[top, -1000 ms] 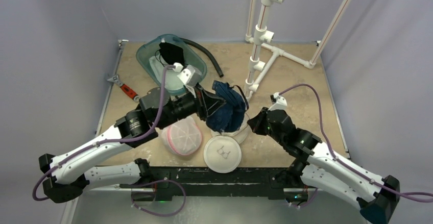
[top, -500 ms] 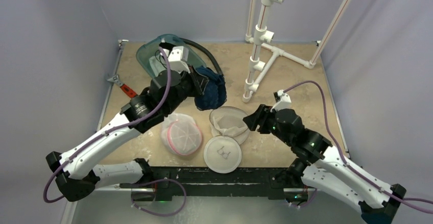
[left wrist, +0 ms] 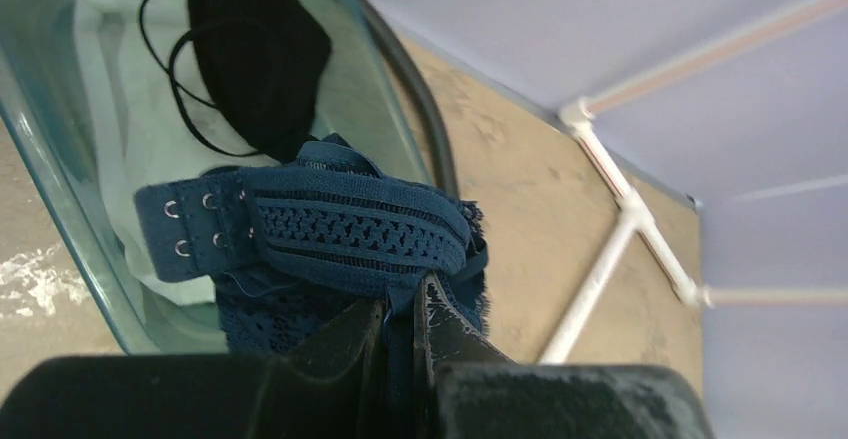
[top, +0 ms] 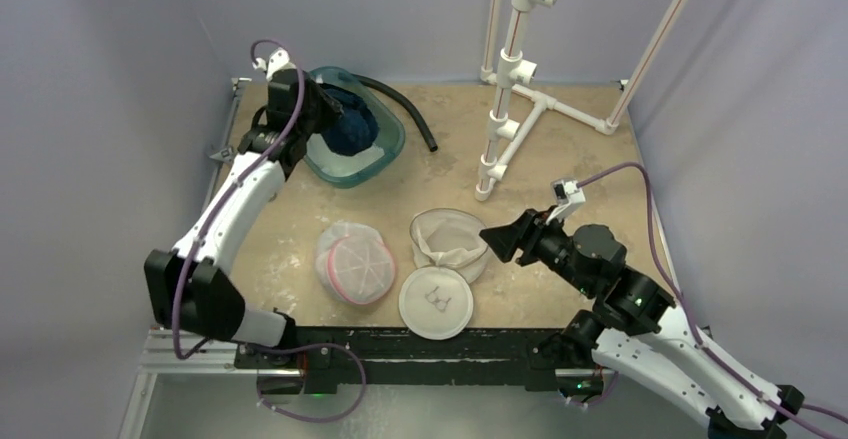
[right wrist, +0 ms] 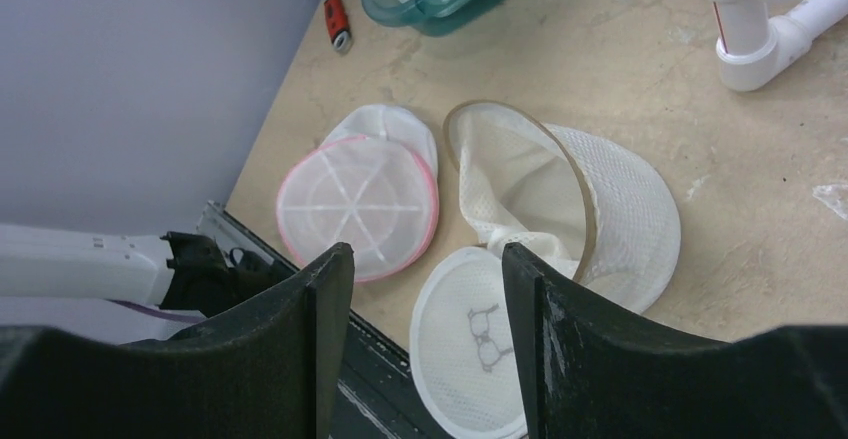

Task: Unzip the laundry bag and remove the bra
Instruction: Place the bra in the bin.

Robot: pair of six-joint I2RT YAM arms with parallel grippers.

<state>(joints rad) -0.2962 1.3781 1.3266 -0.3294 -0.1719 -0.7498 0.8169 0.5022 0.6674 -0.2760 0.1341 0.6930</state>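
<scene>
The white mesh laundry bag lies unzipped at the table's middle front, its round lid flopped toward me. The same bag gapes with nothing dark inside in the right wrist view. My left gripper is shut on the navy lace bra, which hangs over the teal bin at the back left. In the left wrist view the bra bunches above my left gripper. My right gripper stands open just right of the bag, nothing between its fingers.
A second, pink-rimmed mesh bag lies zipped left of the open one. The bin holds a black garment and white cloth. A black hose curves behind the bin, a red-handled tool lies at the left edge, and a white pipe stand rises back right.
My left gripper carried the bra from above the open bag to the back left, over the teal bin. My right gripper opened and drew slightly away from the bag.
</scene>
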